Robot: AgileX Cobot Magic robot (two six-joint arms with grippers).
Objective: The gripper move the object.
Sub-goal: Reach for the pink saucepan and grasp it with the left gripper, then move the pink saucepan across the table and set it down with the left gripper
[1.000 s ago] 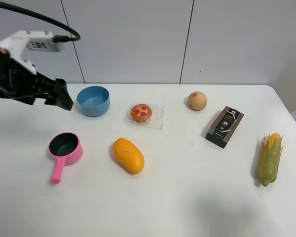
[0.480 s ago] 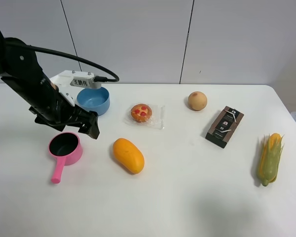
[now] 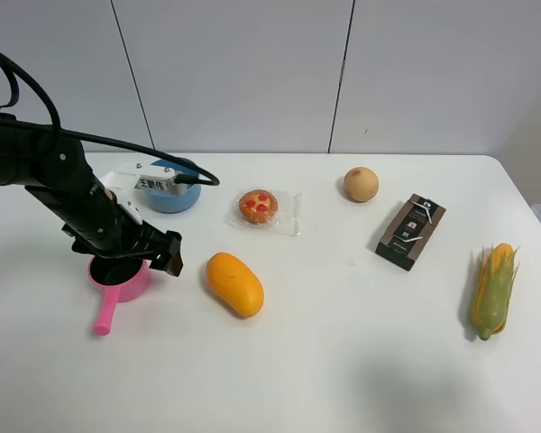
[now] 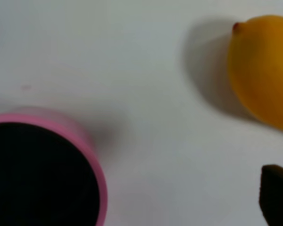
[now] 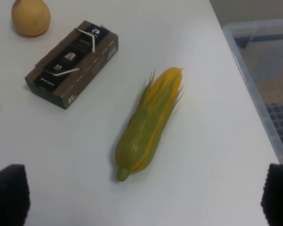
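Right now your left gripper (image 3: 141, 260) hangs low over the pink saucepan (image 3: 132, 282), its dark body covering only the back of the pan's bowl in the high view. The dark inside, the side rims, the near wall and the short handle still show, the handle pointing toward the front edge of the white table (image 3: 343, 370). The pan sits upright on the table on the left side, with the blue bowl (image 3: 175, 201) behind it and the mango (image 3: 234, 284) just to its right, not touching. In the left wrist view you see a single black fingertip (image 4: 276, 194) on the mango side, apart from the pink rim with bare table between them. The other finger is lost against the pan's dark interior. So the jaws stand spread and nothing is clamped. Your right gripper (image 5: 142, 200) is out of the high view; its own camera shows both fingertips far apart at the corners, holding nothing, above the corn (image 5: 148, 120) and near the dark box (image 5: 73, 63) and the round fruit (image 5: 30, 16). A wrapped pastry (image 3: 259, 207) lies mid-table.
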